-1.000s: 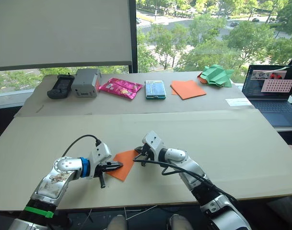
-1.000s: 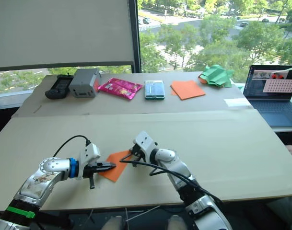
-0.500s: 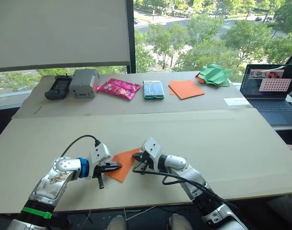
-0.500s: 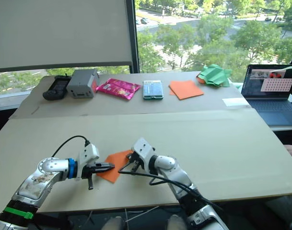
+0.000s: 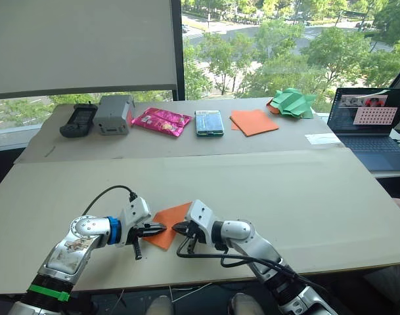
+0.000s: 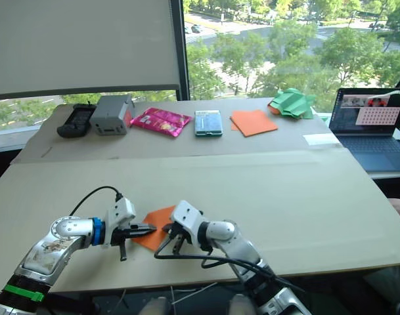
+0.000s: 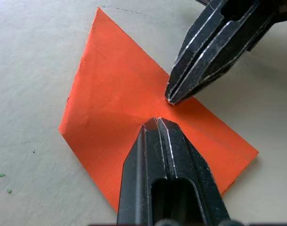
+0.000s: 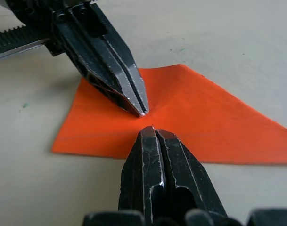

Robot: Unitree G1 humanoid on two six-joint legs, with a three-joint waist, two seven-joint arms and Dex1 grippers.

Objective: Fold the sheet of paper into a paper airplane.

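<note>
Right tool [image 5: 177,228] lower, nearer sheet of paper [image 5: 171,220].

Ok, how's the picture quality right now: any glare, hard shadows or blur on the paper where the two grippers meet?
Left wrist view: the sheet of paper is evenly lit, creases readable, no glare; the left gripper is sharp at the tips and softer near the lens. Right wrist view: the right gripper looks soft up close, the paper beyond is sharp. Left eye view: bright window, soft shadows on the table.

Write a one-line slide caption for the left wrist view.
Two shut tools, left tool and right tool, meet tip to tip on the creased orange sheet of paper.
</note>
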